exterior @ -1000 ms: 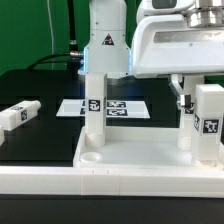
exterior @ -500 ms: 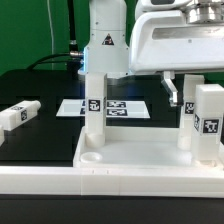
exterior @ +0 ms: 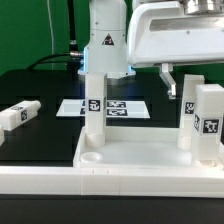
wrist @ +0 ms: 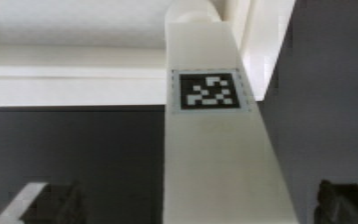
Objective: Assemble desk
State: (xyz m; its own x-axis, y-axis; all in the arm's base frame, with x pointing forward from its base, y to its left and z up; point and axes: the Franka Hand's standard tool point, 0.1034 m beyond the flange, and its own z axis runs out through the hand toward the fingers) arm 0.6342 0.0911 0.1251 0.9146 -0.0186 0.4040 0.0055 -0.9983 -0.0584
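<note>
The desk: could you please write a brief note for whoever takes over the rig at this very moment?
Gripper: open, holding nothing, above rear leg and front leg at the exterior view's right.
Desk slab: flat on the table.
Done: those two and a lone leg at the exterior view's left stand upright on it; whether fully seated, cannot tell.
Left: fourth leg lies loose on the table; near socket by the lone leg is empty.

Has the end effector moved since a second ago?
Yes. The end effector has risen, its open fingers still around the top of the upright leg below it in the exterior view.
</note>
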